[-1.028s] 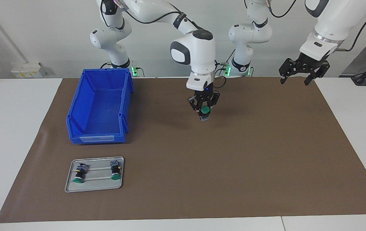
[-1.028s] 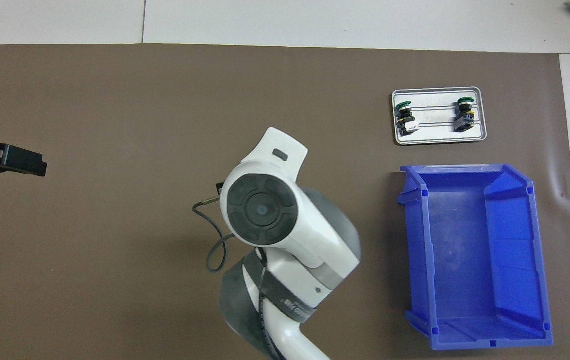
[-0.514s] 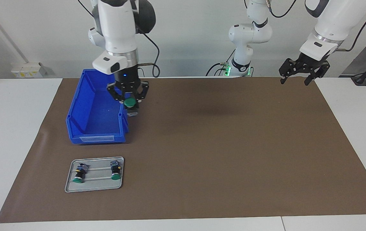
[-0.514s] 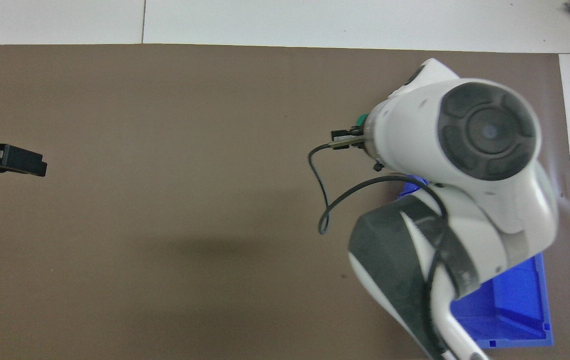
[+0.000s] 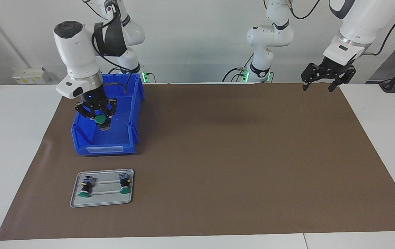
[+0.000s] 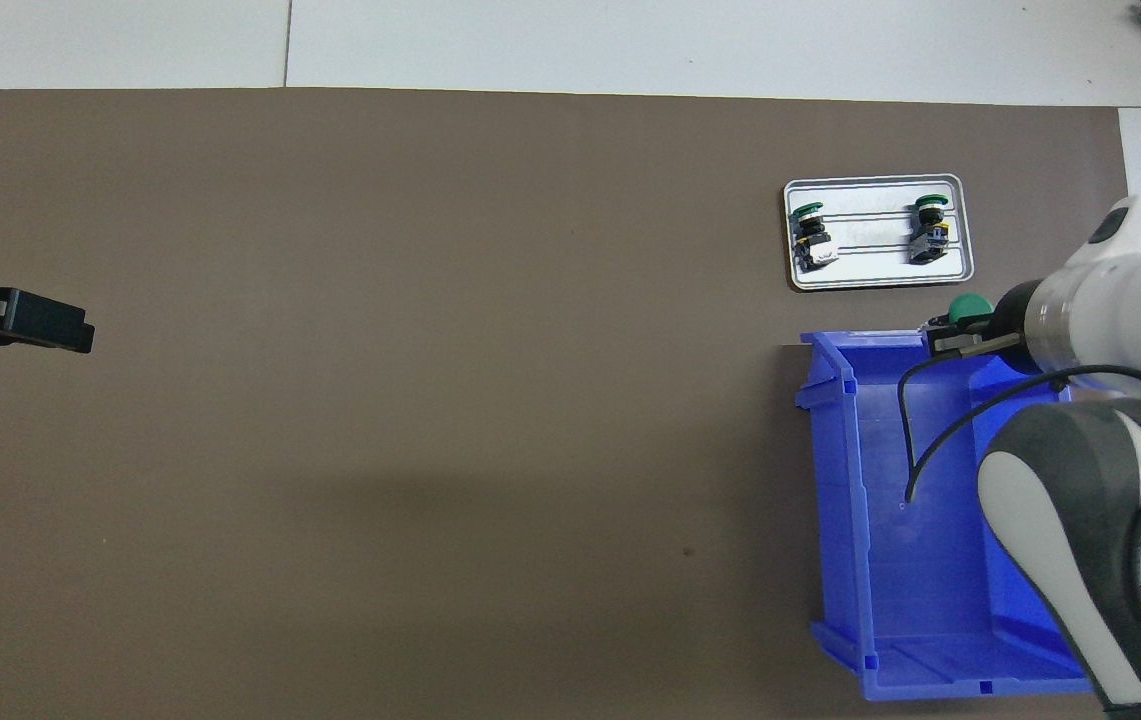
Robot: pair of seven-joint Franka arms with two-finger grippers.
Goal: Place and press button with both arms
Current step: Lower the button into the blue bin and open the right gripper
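Facing view: right hand vertical over blue bin, clamped on button; left hand waits, fingers apart.

Bin glossy plastic — tray metal — mat matt.

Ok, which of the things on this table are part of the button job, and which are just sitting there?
In the job:
- button, held by the right gripper over the blue bin
- left gripper, open, waiting over the mat's edge

Lying about:
- grey tray
- two more buttons on that tray
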